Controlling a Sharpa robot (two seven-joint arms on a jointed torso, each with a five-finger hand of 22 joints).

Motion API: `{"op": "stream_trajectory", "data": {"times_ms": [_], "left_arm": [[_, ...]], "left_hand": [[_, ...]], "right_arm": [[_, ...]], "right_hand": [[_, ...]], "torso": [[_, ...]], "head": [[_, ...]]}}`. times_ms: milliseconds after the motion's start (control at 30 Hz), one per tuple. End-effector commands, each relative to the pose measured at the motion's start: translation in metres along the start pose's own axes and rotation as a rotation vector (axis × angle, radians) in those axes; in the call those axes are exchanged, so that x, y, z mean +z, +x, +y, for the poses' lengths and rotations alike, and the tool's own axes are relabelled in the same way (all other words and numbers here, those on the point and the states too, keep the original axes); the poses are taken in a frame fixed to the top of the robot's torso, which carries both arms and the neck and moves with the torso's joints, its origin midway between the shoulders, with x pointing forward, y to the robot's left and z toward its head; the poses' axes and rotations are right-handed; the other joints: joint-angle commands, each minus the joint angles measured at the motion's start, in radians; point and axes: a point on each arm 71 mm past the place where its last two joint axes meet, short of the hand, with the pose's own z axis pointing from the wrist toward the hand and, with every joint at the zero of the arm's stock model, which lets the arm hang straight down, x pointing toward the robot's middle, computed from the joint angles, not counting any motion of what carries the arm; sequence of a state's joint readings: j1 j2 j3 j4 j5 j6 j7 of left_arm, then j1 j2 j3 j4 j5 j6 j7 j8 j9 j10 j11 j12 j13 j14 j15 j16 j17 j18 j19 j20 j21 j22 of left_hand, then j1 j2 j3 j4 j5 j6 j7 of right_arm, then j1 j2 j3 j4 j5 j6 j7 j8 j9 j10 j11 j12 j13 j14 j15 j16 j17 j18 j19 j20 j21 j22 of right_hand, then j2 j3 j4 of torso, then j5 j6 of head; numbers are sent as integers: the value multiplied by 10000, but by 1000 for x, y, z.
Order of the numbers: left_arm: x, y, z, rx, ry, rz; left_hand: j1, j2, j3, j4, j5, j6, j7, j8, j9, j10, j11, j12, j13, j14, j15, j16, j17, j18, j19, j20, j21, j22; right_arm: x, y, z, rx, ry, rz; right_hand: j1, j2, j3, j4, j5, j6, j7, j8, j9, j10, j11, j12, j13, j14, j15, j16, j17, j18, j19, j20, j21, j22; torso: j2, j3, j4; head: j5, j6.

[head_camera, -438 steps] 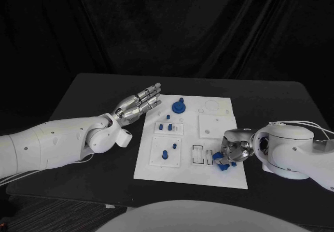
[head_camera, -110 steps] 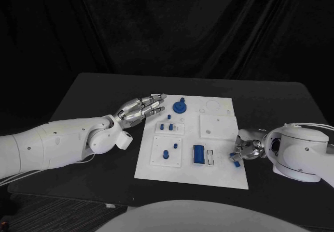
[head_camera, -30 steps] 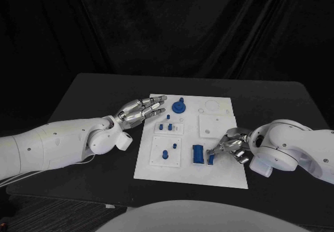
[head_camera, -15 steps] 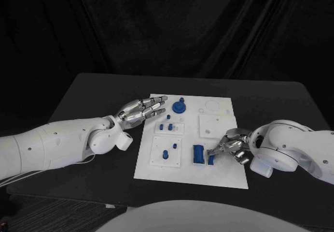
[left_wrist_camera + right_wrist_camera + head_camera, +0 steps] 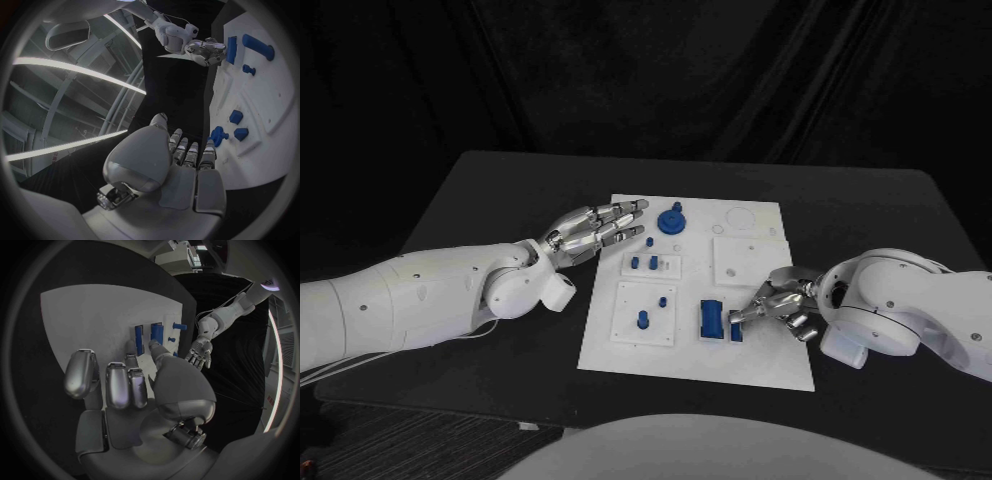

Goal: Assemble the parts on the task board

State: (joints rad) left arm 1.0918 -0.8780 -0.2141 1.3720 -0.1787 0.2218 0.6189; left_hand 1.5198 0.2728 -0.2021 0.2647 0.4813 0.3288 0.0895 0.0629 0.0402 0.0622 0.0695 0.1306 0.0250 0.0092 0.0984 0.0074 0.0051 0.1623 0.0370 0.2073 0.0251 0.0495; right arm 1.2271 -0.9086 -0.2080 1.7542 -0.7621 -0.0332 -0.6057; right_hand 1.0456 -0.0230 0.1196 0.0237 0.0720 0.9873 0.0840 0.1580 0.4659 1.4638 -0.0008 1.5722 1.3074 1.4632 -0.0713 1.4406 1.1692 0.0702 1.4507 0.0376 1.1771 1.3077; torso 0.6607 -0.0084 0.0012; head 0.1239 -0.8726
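The white task board [image 5: 733, 365] lies in the middle of the black surface [image 5: 488, 190]. The right hand [image 5: 773, 305] is over the board's right side, fingertips lowered onto a small blue part [image 5: 737, 329] that stands just beside a longer blue block [image 5: 711, 319] in the near right part of the board; the right wrist view shows a finger [image 5: 157, 351] reaching to the two blue pieces side by side, but whether the hand pinches the small part or merely touches it cannot be told. The left hand [image 5: 594, 227] hangs at the board's far left edge, holding nothing, fingers stretched out and slightly parted, pointing toward a round blue part with a knob [image 5: 672, 219] near the far end. Two small blue pegs [image 5: 643, 263] stand in a raised white plate left of centre, and another blue piece [image 5: 642, 320] sits in the plate nearer the robot.
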Motion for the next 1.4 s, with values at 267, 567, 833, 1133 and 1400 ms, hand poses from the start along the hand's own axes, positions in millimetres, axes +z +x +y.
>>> {"op": "stream_trajectory", "data": {"times_ms": [267, 567, 833, 1133, 1400], "left_arm": [[-1, 1, 0, -104, 63, 120], [-3, -1, -2, -12, 274, -29], [-9, 0, -13, 464, 1480, -674], [-10, 7, -21, 1842, 2548, -1001], [-7, 10, -23, 2530, 2900, -1249]], "left_hand": [[107, -9, 62, 13, 49, 46, 69, 55, 17, -17, 61, 24, 11, 40, 49, 59, 16, 154, 12, 41, 53, 15], [113, -45, 54, -1, 42, 86, 70, 68, 23, -2, 59, 49, 16, 42, 39, 61, 16, 158, 17, 38, 56, 17], [-129, -1025, -596, 242, -1183, 381, -281, 218, 47, 186, -248, 285, 45, -7, -555, 23, -4, 171, -133, -543, -52, -161], [-1077, -1266, -885, 278, -2655, 620, -1033, 245, 41, -42, -1209, 266, 29, -92, -1680, -74, -51, 79, -370, -1782, -250, -494], [-1226, -1225, -819, 268, -2475, 276, -1546, -123, -15, -323, -1791, 30, -15, -92, -2177, -74, -51, -210, -370, -2554, -251, -495]], "right_arm": [[-7, 0, -5, 193, -259, -302], [-29, -23, -2, 1077, -1517, -1613], [-65, -75, 20, 2932, -5126, -4474], [-71, -92, 23, 4064, -8768, -4915], [-63, -84, 8, 3455, -10562, -5293]], "right_hand": [[-359, -74, -645, 673, -216, -309, -19, 329, 87, 1070, 53, -14, 2634, 439, 51, -31, -35, 153, -61, 43, -194, 1362], [-2592, 991, -1832, 2661, 614, -365, -120, 1149, 327, 1070, -34, -14, 2634, 389, -8, -104, -275, 214, -118, -6, -542, 1287], [-2404, 1795, -3553, 2686, 867, -646, 63, 1469, -98, -2525, 115, -5176, -2335, -1417, 165, -5757, -7834, 1094, -2358, 229, -7365, -1743], [-904, 1843, -4416, 2629, 317, -3205, 499, 262, -1661, -9735, 2818, -12747, -8351, -8069, 3252, -12417, -10642, 79, -8482, 2242, -11306, -6043], [-151, 1278, -3875, 2681, 482, -6304, -1164, -915, -3478, -13705, 1033, -14240, -11294, -13974, 2542, -14103, -11469, -47, -14357, 2563, -11685, -12449]], "torso": [[1, 0, 0], [-4, 0, -1], [-13, 1, 4], [-41, 18, -23], [-124, 31, -11]], "head": [[56, 0], [101, 0], [72, 0], [-30, 0], [-81, 0]]}}
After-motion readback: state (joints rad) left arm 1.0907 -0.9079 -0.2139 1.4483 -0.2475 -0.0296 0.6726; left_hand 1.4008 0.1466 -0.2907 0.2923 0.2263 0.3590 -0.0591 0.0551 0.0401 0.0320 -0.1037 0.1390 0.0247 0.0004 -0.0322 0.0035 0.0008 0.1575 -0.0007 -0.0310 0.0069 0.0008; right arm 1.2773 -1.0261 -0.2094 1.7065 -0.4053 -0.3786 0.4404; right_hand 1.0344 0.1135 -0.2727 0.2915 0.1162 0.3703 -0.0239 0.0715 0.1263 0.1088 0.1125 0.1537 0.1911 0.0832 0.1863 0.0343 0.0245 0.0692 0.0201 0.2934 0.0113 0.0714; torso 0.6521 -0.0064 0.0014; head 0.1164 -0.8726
